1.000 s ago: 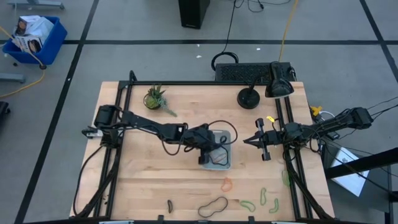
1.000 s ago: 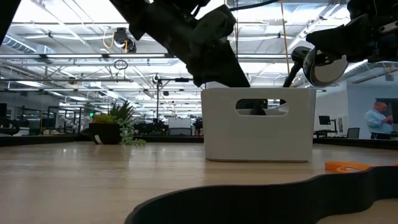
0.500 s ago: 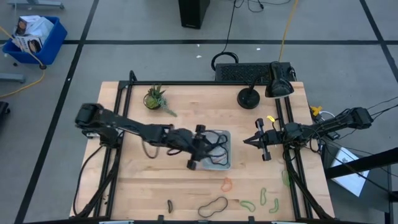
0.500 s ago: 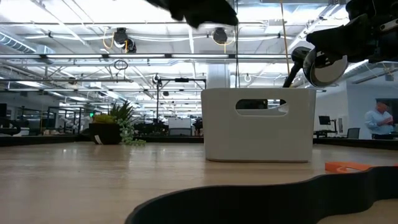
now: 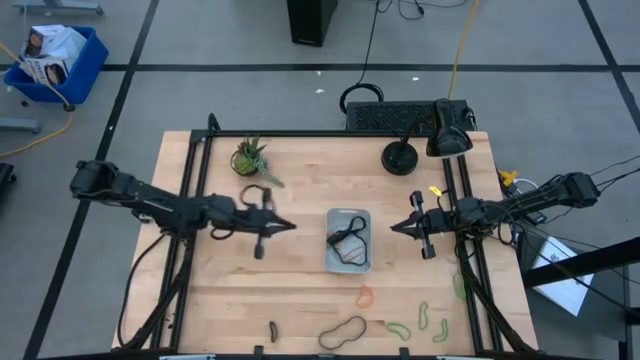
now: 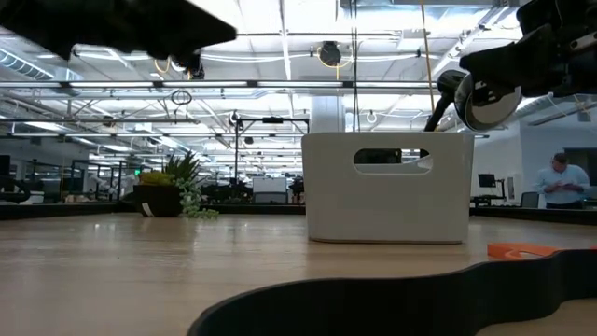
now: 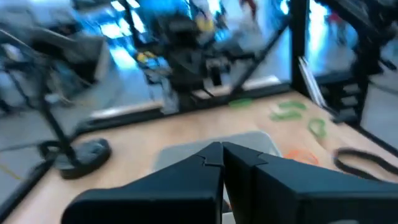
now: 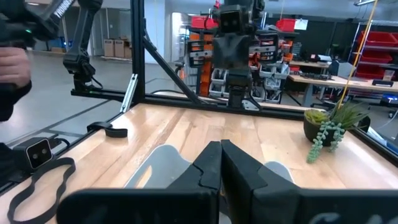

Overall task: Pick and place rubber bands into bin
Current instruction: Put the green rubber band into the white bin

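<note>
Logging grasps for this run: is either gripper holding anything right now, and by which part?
Nothing is held. The left gripper is shut and empty, left of the bin; the right gripper is shut and empty on the bin's other side.

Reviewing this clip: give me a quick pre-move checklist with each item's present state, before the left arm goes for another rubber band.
1. Left hand empty and shut, clear of the bin: ok.
2. Right hand shut, waiting beside the bin, holding nothing: ok.
3. Dark band lies inside the bin: ok, though whether any of it hangs over the rim: cannot tell.
4. Bands left on the table: not ok; the large dark loop, the orange band and the green bands lie near the front edge.
5. Left hand open for the next pick: not ok.
</note>
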`<state>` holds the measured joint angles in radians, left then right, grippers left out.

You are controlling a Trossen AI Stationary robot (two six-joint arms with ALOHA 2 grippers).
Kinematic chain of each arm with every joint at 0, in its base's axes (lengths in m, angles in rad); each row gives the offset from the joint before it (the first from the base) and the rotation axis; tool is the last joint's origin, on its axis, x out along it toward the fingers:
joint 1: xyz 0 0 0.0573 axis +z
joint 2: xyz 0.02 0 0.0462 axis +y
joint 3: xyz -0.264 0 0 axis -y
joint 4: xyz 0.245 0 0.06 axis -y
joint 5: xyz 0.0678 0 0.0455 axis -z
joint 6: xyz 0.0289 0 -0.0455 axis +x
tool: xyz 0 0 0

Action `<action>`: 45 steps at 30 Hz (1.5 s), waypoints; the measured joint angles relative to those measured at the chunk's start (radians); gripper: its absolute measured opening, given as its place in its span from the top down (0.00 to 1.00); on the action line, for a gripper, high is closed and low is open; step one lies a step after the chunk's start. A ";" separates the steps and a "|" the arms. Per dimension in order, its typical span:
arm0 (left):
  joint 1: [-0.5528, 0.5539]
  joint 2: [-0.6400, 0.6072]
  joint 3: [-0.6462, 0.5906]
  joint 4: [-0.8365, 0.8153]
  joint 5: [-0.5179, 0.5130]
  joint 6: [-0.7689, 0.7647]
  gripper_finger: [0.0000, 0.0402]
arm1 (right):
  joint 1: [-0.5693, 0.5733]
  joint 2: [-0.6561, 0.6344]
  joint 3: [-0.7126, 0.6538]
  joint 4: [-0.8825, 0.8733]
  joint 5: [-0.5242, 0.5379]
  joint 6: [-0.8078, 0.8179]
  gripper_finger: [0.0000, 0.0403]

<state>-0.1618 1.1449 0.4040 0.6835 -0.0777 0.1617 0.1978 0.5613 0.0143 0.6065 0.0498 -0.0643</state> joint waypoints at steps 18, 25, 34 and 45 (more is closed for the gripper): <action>-0.116 -0.385 -0.205 -0.072 -0.266 0.046 1.00 | 0.000 0.000 0.000 0.017 -0.008 0.011 1.00; -0.129 -0.257 -0.205 0.032 -0.291 0.110 1.00 | 0.000 0.000 0.000 0.013 -0.026 0.006 1.00; -0.128 -0.228 -0.205 0.055 -0.291 0.095 0.94 | 0.135 0.068 0.280 -0.490 0.033 0.100 1.00; -0.128 -0.229 -0.205 0.055 -0.291 0.066 0.90 | 0.528 0.456 0.618 -0.672 0.146 0.260 0.97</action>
<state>-0.2897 0.9157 0.1989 0.7388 -0.3683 0.2274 0.7254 1.0176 0.6325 -0.0652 0.1962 0.1955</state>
